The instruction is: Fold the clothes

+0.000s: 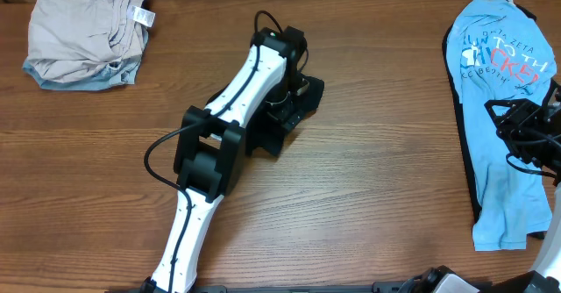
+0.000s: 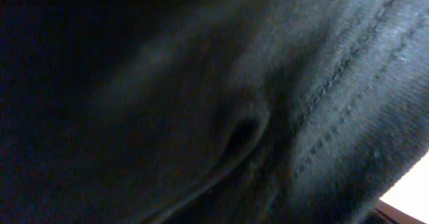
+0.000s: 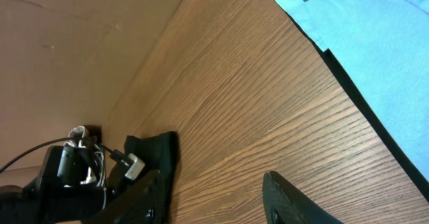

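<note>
Overhead first: the white-and-black left arm (image 1: 237, 91) reaches up across the brown wood-grain table (image 1: 394, 170) to its middle. There the left gripper (image 1: 292, 89) is down on a small black cloth garment (image 1: 307, 104) that lies bunched beneath it. The wrist hides the fingers, so I cannot tell whether they are pinching the cloth or spread. A grey crumpled fabric garment (image 1: 83, 30) sits in a loose heap at the far left corner, well apart from the arm. At the right edge a light-blue printed cotton T-shirt (image 1: 500, 100) lies spread out lengthwise, with a black strip of fabric (image 1: 462, 144) showing along its left side. The right gripper (image 1: 526, 139) hangs over the lower half of that shirt.

Next, the left wrist camera — nearly all of it is filled by the black cloth garment (image 2: 201, 103), very close and blurred. A double stitched seam (image 2: 348, 83) runs diagonally on the right. No fingers can be made out from here.

Last, the right wrist camera looks across the table (image 3: 255, 103). The right gripper (image 3: 214, 200) has its fingers (image 3: 288, 197) partly open with nothing between them — released. The light-blue T-shirt (image 3: 375, 43) fills the upper right corner. In the lower left is the black garment (image 3: 157, 157), and the left gripper (image 3: 80, 167) with its cables is just beside it.
</note>
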Robot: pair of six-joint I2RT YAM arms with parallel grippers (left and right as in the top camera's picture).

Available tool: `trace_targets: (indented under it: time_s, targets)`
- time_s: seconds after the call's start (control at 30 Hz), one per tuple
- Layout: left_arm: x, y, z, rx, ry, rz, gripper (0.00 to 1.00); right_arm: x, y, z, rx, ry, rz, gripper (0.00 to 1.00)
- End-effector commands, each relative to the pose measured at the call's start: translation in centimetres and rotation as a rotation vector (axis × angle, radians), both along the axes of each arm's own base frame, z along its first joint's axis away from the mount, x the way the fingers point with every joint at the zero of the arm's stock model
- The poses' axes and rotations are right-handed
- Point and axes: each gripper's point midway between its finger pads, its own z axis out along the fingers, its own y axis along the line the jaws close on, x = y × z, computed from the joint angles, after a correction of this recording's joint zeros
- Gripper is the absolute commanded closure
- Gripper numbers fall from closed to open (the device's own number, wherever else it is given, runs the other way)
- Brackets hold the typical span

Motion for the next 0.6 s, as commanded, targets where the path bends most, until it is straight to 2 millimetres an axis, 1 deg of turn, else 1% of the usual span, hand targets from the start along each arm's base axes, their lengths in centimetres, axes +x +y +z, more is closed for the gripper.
trace_targets:
  time_s: [0.0,0.07,0.1,0.13,0.17,0.2,0.23,0.27,0.4,0.47,0.5,0.53,0.57]
  targets:
    - [-1.3,-1.3,-1.8,0.035,0.01,-0.04,0.0,0.0,-0.2,1.1,-0.035,-0.031,0.002,0.48]
    - [-0.5,-1.0,-2.1,0.085,-0.048,-0.016,0.0,0.0,-0.2,1.1,-0.036,-0.031,0.002,0.48]
    - [0.1,-0.6,-2.0,0.117,-0.084,0.012,0.03,0.0,-0.2,1.1,-0.036,-0.031,0.002,0.48]
    - [0.5,-0.3,-2.0,0.139,-0.108,0.032,0.09,0.0,-0.2,1.1,-0.036,-0.031,0.002,0.49]
    - [1.0,0.1,-1.9,0.163,-0.137,0.057,0.18,0.0,-0.2,1.1,-0.036,-0.031,0.003,0.48]
    - [1.4,0.6,-1.8,0.186,-0.162,0.082,0.32,-0.1,-0.2,1.1,-0.038,-0.032,0.004,0.48]
    - [1.7,0.9,-1.7,0.204,-0.179,0.1,0.43,0.0,-0.2,1.1,-0.039,-0.032,0.004,0.48]
    - [1.9,1.2,-1.6,0.216,-0.189,0.11,0.46,0.0,-0.2,1.1,-0.039,-0.032,0.004,0.48]
    - [2.2,1.9,-1.5,0.237,-0.201,0.113,0.76,0.0,-0.3,1.2,-0.043,-0.038,0.003,0.48]
    - [2.4,2.1,-1.4,0.247,-0.209,0.114,0.85,0.0,-0.3,1.2,-0.043,-0.038,0.003,0.47]
    - [2.5,2.2,-1.3,0.255,-0.216,0.113,0.93,0.0,-0.2,1.2,-0.042,-0.038,0.003,0.47]
    - [2.6,2.3,-1.1,0.26,-0.222,0.112,0.96,0.0,-0.2,1.2,-0.043,-0.038,0.004,0.47]
    - [2.8,2.4,-0.8,0.266,-0.227,0.112,0.96,0.0,-0.2,1.2,-0.043,-0.038,0.004,0.47]
